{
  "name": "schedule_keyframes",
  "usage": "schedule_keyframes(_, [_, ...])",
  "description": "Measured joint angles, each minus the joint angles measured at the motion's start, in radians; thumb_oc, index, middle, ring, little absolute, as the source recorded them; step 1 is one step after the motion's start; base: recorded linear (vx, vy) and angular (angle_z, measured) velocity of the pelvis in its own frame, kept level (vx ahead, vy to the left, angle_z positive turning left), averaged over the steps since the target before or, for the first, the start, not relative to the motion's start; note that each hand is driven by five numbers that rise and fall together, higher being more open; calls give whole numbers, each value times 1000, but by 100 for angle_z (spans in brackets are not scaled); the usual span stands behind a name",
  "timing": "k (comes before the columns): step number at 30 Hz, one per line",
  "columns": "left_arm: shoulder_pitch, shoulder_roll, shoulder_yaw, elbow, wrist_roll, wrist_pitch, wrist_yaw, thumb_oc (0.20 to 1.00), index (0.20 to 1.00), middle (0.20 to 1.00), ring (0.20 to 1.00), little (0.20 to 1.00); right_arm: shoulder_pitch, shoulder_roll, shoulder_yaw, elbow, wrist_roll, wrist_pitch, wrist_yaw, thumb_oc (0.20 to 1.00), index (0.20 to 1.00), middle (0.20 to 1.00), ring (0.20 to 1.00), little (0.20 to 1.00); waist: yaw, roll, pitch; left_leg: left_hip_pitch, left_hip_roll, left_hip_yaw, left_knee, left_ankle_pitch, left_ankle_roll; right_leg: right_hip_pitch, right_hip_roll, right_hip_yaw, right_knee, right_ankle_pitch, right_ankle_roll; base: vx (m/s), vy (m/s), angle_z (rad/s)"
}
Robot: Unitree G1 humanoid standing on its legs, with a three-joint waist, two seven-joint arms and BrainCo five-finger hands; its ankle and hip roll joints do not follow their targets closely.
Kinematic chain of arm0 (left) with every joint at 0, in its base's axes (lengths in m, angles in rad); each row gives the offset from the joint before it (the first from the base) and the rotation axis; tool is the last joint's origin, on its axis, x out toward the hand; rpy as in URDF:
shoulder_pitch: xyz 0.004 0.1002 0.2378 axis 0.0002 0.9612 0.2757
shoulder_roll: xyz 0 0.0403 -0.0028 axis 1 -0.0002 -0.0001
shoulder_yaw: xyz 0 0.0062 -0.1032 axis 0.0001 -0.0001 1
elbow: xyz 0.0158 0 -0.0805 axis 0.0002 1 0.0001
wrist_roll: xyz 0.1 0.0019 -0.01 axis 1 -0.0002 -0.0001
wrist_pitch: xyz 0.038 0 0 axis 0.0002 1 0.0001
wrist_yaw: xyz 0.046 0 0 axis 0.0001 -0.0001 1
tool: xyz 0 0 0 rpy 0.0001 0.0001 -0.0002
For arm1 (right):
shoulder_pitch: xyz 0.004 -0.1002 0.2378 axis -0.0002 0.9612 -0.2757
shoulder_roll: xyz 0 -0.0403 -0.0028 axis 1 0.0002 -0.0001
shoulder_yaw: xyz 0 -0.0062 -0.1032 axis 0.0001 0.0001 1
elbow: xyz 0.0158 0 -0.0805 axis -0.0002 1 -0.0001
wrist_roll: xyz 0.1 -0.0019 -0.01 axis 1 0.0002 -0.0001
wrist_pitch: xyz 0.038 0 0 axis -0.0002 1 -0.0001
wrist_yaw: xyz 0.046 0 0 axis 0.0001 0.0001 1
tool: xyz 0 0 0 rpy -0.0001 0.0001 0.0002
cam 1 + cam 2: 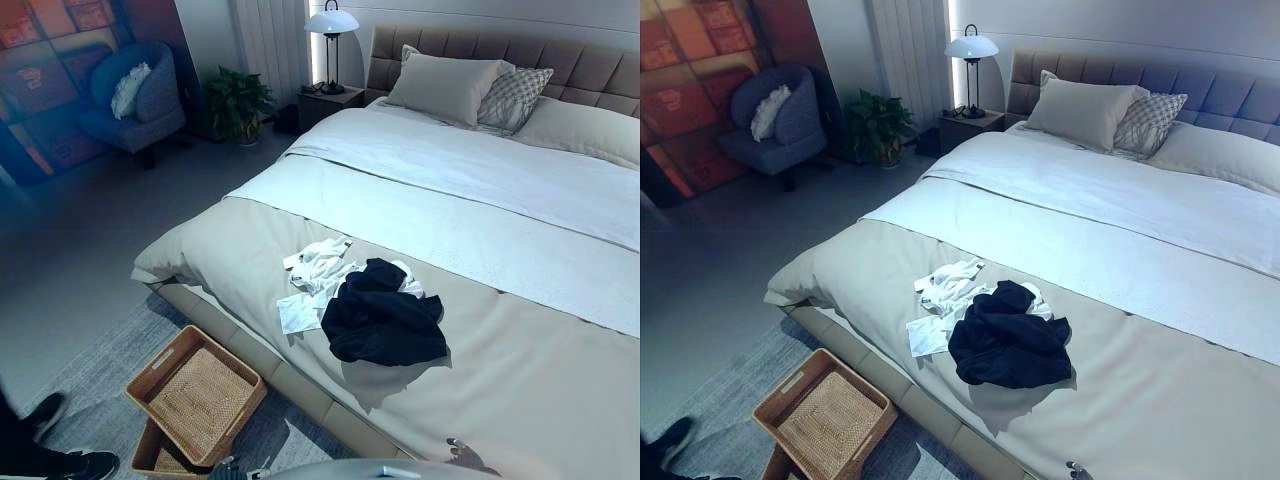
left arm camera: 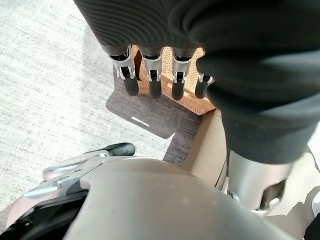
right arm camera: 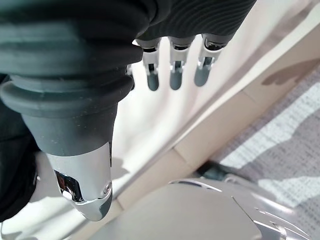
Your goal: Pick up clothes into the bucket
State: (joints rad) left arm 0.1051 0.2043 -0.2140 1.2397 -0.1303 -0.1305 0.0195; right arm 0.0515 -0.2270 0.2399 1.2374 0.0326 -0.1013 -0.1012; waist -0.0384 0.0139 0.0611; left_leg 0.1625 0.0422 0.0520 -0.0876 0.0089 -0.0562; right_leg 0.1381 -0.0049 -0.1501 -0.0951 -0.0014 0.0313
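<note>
Bedroom, wide bed (image 1: pixel 500 200) ahead. I see a dark garment (image 1: pixel 385 318) heaped beside white clothes (image 1: pixel 318 275) near the bed's foot edge. Wicker basket (image 1: pixel 195 393) on the rug (image 1: pixel 95 375) below, well apart. My left hand (image 2: pixel 150 75) and right hand (image 3: pixel 175 70) hang low, fingers relaxed, holding nothing.

Room's dim, bluish. Lamp (image 1: pixel 331 20) by the headboard is lit, w/ a bright strip on the wall behind it. Dark clothes (image 1: pixel 383 315) throw a soft shadow on the bed (image 1: pixel 520 390). Wrist views brighter; nearest parts blurred.
</note>
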Motion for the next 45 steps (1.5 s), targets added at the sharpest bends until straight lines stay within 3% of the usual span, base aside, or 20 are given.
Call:
schedule_keyframes(26, [-3, -1, 0, -1, 0, 0, 2, 1000, 1000, 1000, 1000, 1000, -25, -3, 0, -13, 1, 5, -7, 1000, 1000, 1000, 1000, 1000, 1, 5, 9, -18, 0, -9, -4, -1, -1, -7, -2, -19, 0, -1, -1, -1, 1, 1])
schedule_keyframes(29, [-10, -1, 1, -5, -2, -2, 7, 1000, 1000, 1000, 1000, 1000, -64, -12, 2, -51, 20, 17, -20, 1000, 1000, 1000, 1000, 1000, 11, 6, 30, -36, -2, -26, -1, 2, 1, -16, -2, -29, 0, 0, -1, -101, 21, 11])
schedule_keyframes(32, [-32, -2, 0, -35, -4, -2, 26, 1000, 1000, 1000, 1000, 1000, -160, -64, 3, -217, 48, 4, -66, 1000, 1000, 1000, 1000, 1000, 3, 19, 58, -91, -6, -32, 1, 26, 5, -73, -6, -38, 0, 24, -4, -118, 22, 7])
schedule_keyframes(35, [-49, 0, -7, -67, -12, -3, 48, 1000, 1000, 1000, 1000, 1000, -258, -104, 12, -297, 48, -7, -109, 1000, 1000, 1000, 1000, 1000, 26, 23, 88, -127, -11, -49, 8, 39, 8, -100, -9, -51, 4, 41, -6, -95, 25, 13])
schedule_keyframes(40, [-93, 11, -44, -106, -45, -12, 88, 1000, 1000, 1000, 1000, 1000, -480, -122, 15, -289, 45, -11, -193, 1000, 1000, 1000, 1000, 1000, 57, 19, 161, -194, -17, -71, 8, 62, 7, -151, -15, -78, 5, 51, -1, -24, 28, 17])
schedule_keyframes(45, [-106, 16, -49, -119, -61, -13, 114, 1000, 1000, 1000, 1000, 1000, -564, -109, 54, -225, 29, -7, -238, 1000, 1000, 1000, 1000, 1000, 86, 8, 195, -228, -25, -85, 12, 63, 8, -179, -22, -84, 5, 52, 0, 11, 43, 6])
